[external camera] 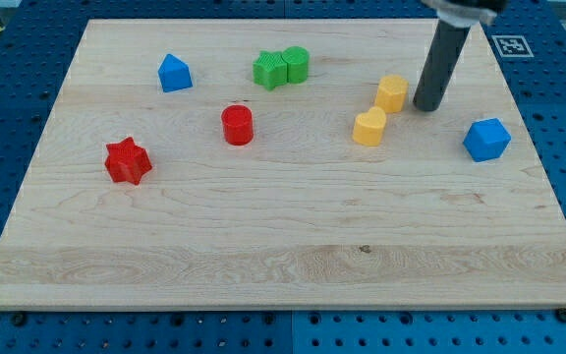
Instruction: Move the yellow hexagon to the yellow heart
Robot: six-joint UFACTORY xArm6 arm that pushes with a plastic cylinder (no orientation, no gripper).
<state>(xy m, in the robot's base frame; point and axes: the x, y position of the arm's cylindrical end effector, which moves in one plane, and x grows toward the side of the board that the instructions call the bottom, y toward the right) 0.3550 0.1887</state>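
Note:
The yellow hexagon point(392, 92) stands right of the board's middle, touching or almost touching the upper right side of the yellow heart point(368, 128). My tip point(425, 105) is on the board just to the right of the hexagon, with a small gap between them. The dark rod rises from it toward the view's top.
A blue cube point(486, 139) lies to the right of the tip. A green star point(270, 70) and green cylinder point(296, 64) touch near the top middle. A blue triangular block point(174, 73), red cylinder point(237, 125) and red star point(128, 160) lie on the left half.

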